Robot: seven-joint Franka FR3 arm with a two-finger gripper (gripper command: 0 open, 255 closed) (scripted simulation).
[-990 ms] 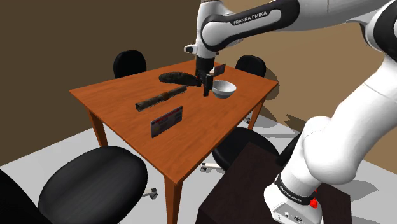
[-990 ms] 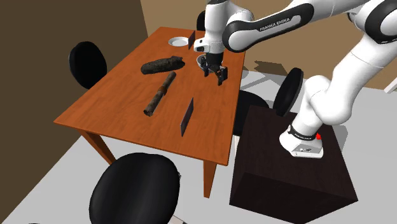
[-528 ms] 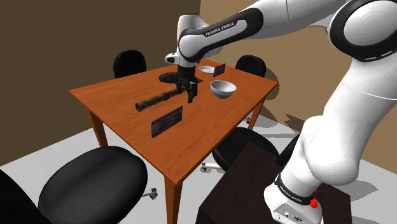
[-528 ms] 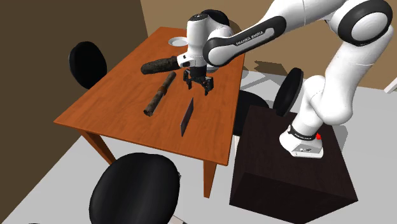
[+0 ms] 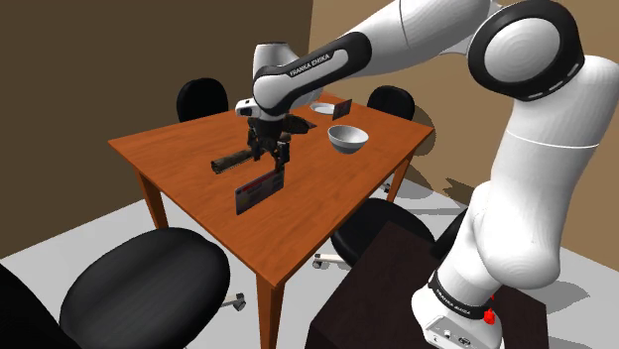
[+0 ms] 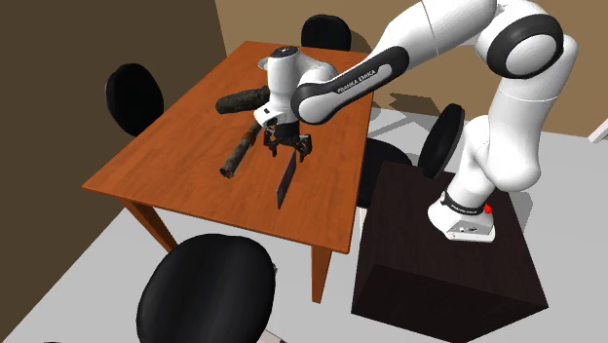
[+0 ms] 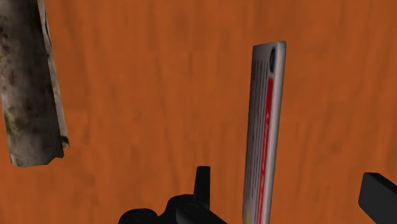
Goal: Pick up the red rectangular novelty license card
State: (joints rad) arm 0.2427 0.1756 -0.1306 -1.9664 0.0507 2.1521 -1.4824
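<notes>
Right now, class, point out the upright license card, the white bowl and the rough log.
license card (image 5: 260, 190): shoulder view, middle of its face.
white bowl (image 5: 348, 138): shoulder view, its outer wall.
rough log (image 7: 28, 83): wrist view, middle of its side.

Dining room: wooden table (image 5: 179, 159) ringed by black chairs (image 5: 201, 97).

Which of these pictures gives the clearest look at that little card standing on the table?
The shoulder view: the card stands upright with its broad red-and-grey face toward that camera. The second exterior view catches it edge-on, a thin dark sliver. The wrist view looks steeply down its face, between the open jaws.
</notes>
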